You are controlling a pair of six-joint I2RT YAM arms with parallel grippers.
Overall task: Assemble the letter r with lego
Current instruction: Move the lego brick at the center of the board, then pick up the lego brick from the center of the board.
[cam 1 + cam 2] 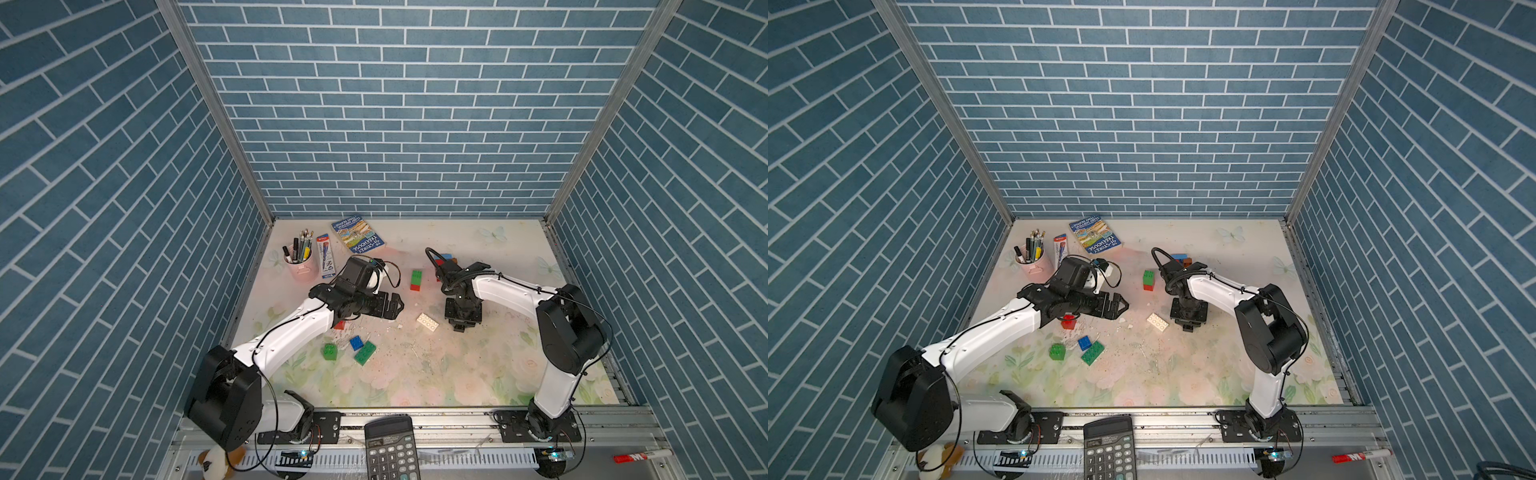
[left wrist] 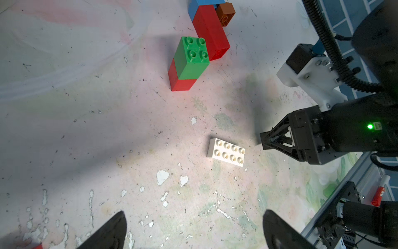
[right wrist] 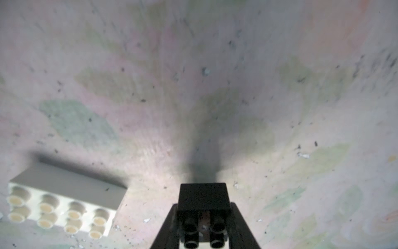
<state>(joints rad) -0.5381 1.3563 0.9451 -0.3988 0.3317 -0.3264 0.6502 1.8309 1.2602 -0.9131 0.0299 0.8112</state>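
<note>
My right gripper [image 3: 203, 215] is shut on a small black lego brick [image 3: 203, 197] and holds it low over the mat, studs toward the camera. Just to its left lies a white oblong brick [image 1: 427, 322] [image 3: 62, 204]. Behind it, mid-table, a green brick stands stacked on a red one [image 1: 416, 279] [image 2: 189, 62]. Farther back a long red brick [image 2: 212, 32], a blue one [image 2: 200, 6] and a brown one [image 2: 225, 14] lie together. My left gripper [image 1: 399, 305] [image 2: 193, 232] hangs open and empty left of the white brick.
Loose bricks lie under and in front of the left arm: red [image 1: 1068, 322], blue [image 1: 356, 342], two green [image 1: 330, 351] [image 1: 365, 353]. A pink pen cup [image 1: 299, 262], a pen pack [image 1: 326, 255] and a book [image 1: 358, 235] stand at the back left. A calculator [image 1: 390, 449] lies on the front rail.
</note>
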